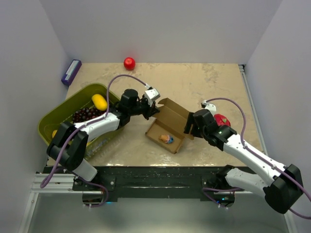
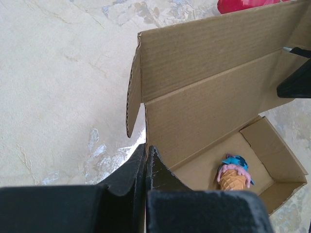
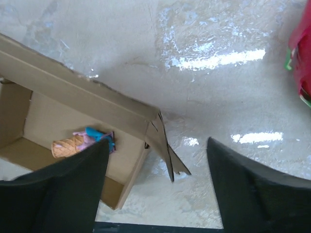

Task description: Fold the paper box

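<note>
Midway across the table [image 1: 214, 82], the plain brown paper box [image 1: 167, 127] sits with its lid raised, a toy ice-cream cone [image 2: 232, 175] inside; the left gripper [image 2: 146, 154] is pressed together, seemingly pinching the box's rear corner wall; the right gripper [image 3: 158, 141] is spread, straddling a side flap.

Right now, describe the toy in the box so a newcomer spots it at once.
On the beige table, find the open brown box near the middle. Lying on its floor is a small toy cone, the only thing inside. Its tan waffle cone and pink-and-blue top set it apart from the plain red ball at the far edge.
</note>
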You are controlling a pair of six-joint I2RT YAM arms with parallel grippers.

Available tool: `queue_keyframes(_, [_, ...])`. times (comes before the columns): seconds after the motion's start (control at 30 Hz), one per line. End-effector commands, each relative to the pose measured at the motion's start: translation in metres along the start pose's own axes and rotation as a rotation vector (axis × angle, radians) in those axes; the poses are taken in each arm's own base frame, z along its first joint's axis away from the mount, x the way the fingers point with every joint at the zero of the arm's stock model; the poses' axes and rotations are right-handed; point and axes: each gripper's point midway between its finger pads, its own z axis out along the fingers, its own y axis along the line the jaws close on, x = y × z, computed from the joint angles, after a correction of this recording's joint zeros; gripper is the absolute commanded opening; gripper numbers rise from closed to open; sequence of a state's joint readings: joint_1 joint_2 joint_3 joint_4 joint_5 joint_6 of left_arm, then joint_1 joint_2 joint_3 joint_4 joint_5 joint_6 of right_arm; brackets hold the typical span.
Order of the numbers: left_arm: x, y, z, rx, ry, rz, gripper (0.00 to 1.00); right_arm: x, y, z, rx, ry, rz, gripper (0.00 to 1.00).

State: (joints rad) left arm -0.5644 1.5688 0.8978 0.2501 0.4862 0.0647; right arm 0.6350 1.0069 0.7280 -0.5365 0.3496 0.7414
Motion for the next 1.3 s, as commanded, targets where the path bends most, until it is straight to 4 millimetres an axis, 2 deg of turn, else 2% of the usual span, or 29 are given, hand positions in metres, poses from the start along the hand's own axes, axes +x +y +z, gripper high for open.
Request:
queue_keyframes(0.0, [-0.022,0.004,-0.001,-0.019,-0.049,0.042,0.0,-0.01,0.019,0.005,-0.07,-0.025,0.002,0.71])
queue_keyframes(0.13, [-0.023,0.011,-0.001,-0.073,-0.052,0.013,0.0,-0.024,0.024,0.005,-0.062,-0.057,-0.013,0.51])
queue_keyframes(0.17, [-0.024,0.01,-0.001,-0.083,-0.054,0.01,0.0,-0.025,0.025,0.006,-0.058,-0.055,-0.026,0.39])
queue_keyframes(0.3, [-0.031,0.014,-0.002,-0.171,-0.066,-0.006,0.0,-0.028,0.028,0.015,-0.024,-0.036,-0.054,0.16])
queue_keyframes(0.4, [-0.039,0.018,-0.003,-0.239,-0.089,-0.041,0.0,-0.035,0.03,0.023,0.009,-0.047,-0.066,0.1])
queue_keyframes(0.43, [-0.039,0.016,-0.001,-0.249,-0.091,-0.044,0.0,-0.047,0.032,0.022,0.024,-0.08,-0.064,0.1])
queue_keyframes(0.5, [-0.04,0.022,0.001,-0.304,-0.097,-0.053,0.0,-0.055,0.032,0.028,0.061,-0.101,-0.082,0.08])
queue_keyframes(0.53, [-0.042,0.02,0.003,-0.318,-0.101,-0.05,0.0,-0.068,0.036,0.025,0.065,-0.134,-0.076,0.08])
queue_keyframes(0.57, [-0.046,0.022,0.005,-0.341,-0.107,-0.056,0.0,-0.078,0.032,0.026,0.109,-0.17,-0.081,0.08])
queue_keyframes(0.6, [-0.044,0.032,0.004,-0.412,-0.103,-0.066,0.0,-0.084,0.033,0.027,0.125,-0.188,-0.078,0.08])
queue_keyframes(0.67, [-0.054,0.03,0.008,-0.445,-0.137,-0.083,0.0,-0.104,0.035,0.025,0.156,-0.25,-0.06,0.06])
queue_keyframes(0.8, [-0.064,0.031,0.015,-0.535,-0.211,-0.125,0.0,-0.129,0.044,0.026,0.159,-0.351,0.004,0.04])
queue_keyframes(0.83, [-0.061,0.026,0.019,-0.538,-0.218,-0.132,0.0,-0.126,0.041,0.029,0.167,-0.359,0.011,0.04])
queue_keyframes(0.9, [-0.058,0.029,0.023,-0.579,-0.255,-0.177,0.0,-0.131,0.04,0.032,0.169,-0.409,0.065,0.03])
queue_keyframes(1.07, [-0.038,0.02,0.041,-0.586,-0.246,-0.203,0.0,-0.117,0.025,0.042,0.187,-0.459,0.134,0.01])
queue_keyframes(1.13, [-0.03,0.017,0.045,-0.594,-0.236,-0.2,0.0,-0.109,0.015,0.044,0.209,-0.468,0.14,0.02])
queue_keyframes(1.2, [-0.023,0.018,0.047,-0.605,-0.231,-0.206,0.0,-0.111,0.015,0.041,0.19,-0.499,0.167,0.02])
queue_keyframes(1.27, [-0.015,0.017,0.048,-0.61,-0.228,-0.215,0.0,-0.105,0.007,0.043,0.197,-0.51,0.172,0.02])
